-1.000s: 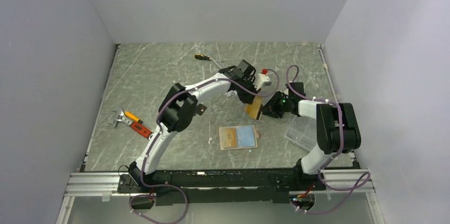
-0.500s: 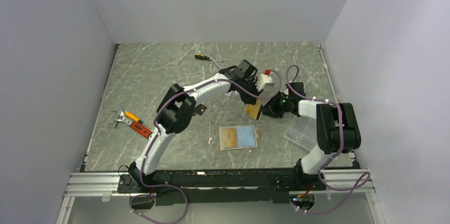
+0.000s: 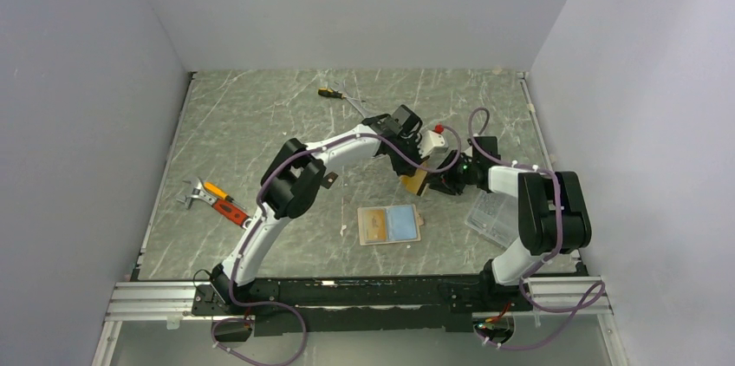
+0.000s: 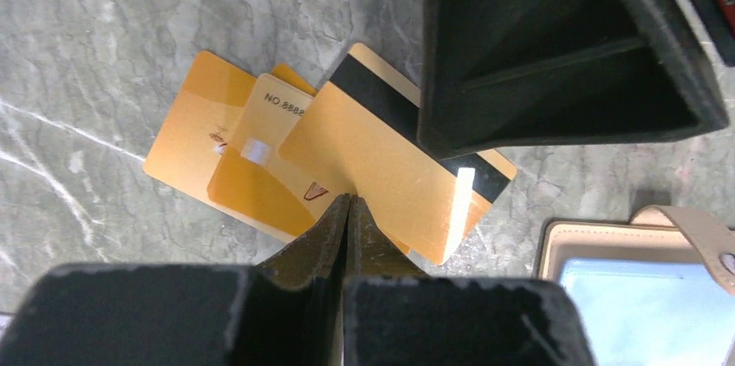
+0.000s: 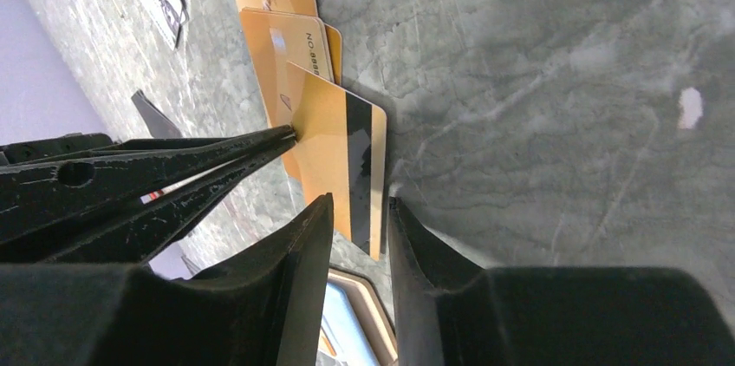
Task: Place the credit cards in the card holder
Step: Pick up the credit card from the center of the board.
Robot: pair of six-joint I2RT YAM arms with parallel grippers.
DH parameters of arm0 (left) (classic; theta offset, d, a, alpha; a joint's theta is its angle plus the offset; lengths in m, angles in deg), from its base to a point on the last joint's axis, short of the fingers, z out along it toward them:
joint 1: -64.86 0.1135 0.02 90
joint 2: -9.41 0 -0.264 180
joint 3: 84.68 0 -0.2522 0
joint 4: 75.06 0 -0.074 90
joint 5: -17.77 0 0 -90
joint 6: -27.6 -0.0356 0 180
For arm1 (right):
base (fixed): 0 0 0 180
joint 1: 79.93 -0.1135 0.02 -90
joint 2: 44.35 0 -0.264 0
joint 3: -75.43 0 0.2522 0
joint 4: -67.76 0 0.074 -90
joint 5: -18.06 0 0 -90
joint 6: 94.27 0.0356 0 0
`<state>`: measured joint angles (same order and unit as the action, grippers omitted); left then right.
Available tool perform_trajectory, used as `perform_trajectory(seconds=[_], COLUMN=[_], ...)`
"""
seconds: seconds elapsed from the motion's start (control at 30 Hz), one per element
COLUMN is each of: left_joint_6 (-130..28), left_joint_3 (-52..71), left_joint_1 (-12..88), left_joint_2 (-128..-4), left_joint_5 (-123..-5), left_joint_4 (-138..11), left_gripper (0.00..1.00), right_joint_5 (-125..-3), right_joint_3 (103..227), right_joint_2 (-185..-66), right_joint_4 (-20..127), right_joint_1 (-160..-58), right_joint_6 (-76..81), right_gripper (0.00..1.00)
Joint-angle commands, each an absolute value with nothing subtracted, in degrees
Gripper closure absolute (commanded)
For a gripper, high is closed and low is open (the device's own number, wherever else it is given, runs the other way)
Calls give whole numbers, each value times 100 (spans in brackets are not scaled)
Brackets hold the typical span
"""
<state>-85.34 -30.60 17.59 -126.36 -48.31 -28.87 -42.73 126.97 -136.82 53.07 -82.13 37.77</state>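
My left gripper [image 4: 347, 208]: shut empty, its tips against the edge of the orange card [image 4: 381, 166] on the pile [image 4: 195, 145].
My right gripper [image 5: 360, 210]: jaws apart, straddling its striped end, likely to grip it.

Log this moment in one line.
left tool: shut empty, tips against striped orange card's edge | right tool: open around its far edge | other cards: overlapping, beneath it | card holder: lying open nearby
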Motion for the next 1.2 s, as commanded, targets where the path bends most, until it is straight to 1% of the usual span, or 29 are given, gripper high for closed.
perform_trajectory(seconds=[0.0, 0.1, 0.23, 0.43, 0.67, 0.87, 0.97, 1.17], left_joint_6=[-8695, -8708, -8723, -8709, -8457, -8503, -8404, -8324], left_joint_3=[-3046, -3046, -2983, -2944, -3579, -3472, -3228, -3320], left_joint_1=[1684, 1655, 1643, 1602, 1882, 1857, 1863, 1827], left_joint_2=[-12689, -12713, -12710, -12659, -12681, -12608, -12388, -12407], left_joint_5=[-4946, -4952, -4967, -4988, -4718, -4588, -4339, -3976], left_joint_4=[-2826, -2834, -2823, -2788, -2488, -2511, -2736, -2771], left_gripper=[95, 95, 96, 96, 97, 98, 97, 96], right_joint_5=[-4621, -4584, -4551, -4465, -4516, -4540, -4553, -4556], right_joint_3=[12430, 12396, 12323, 12181, 12202, 12087, 12069, 12111], right_joint_2=[-13664, -13629, -13571, -13740, -13765, -13839, -13815, -13794], right_joint_4=[4987, 4997, 5127, 5375, 5374, 5616, 5625, 5567], right_joint_1=[-8143, -8115, -8044, -8033, -8028, -8029, -8028, -8029], right_joint_6=[3590, 3596, 3609, 3670, 3668, 3724, 3729, 3722], right_gripper=[66, 65, 60, 60, 60, 59, 59, 59])
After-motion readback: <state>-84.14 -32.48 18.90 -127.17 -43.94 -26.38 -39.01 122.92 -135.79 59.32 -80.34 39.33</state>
